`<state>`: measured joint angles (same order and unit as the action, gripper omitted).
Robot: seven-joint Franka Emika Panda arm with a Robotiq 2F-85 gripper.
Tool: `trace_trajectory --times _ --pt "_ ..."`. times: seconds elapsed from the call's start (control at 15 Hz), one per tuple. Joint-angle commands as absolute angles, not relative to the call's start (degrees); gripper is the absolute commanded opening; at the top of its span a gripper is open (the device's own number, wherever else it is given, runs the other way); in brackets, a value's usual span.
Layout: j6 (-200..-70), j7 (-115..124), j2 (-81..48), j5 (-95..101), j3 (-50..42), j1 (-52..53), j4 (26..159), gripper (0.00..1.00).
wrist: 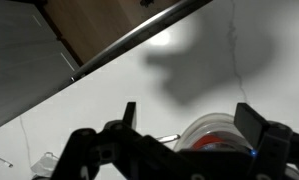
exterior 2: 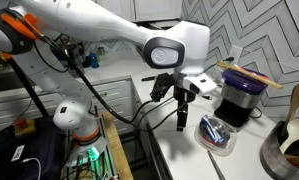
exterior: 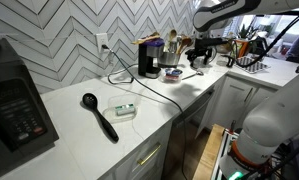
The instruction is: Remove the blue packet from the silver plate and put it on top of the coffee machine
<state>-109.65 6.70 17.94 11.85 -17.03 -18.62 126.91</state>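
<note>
The desk is a white stone counter that runs from the lower left of the frame to the right edge. Behind it is a wall of grey-white herringbone tile, and below it are white cabinet drawers. The wall has one white outlet with a black cord hanging from it.

At mid-frame on the desk are one long black ladle and one clear plastic container, lying near each other. One large black appliance with a button panel fills the left edge.

One compact upright black coffee machine stands right of centre. Just beside it, lower in the frame, sits one small round shiny metal plate. One small flat bluish-purple packet lies in the plate.

The single white robot arm reaches in from the upper right. In the wrist view its claw is spread wide and holds nothing, and the plate shows low in the frame between its fingers.
</note>
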Motion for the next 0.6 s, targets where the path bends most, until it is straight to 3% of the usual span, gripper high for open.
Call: trace_trajectory --times 0.0,0.53 --pt "-111.0 12.2 15.7 7.7 -17.1 -19.1 125.5 1.0" --pt "-124.3 21.4 4.9 -5.8 -20.9 -21.2 123.4 1.0"
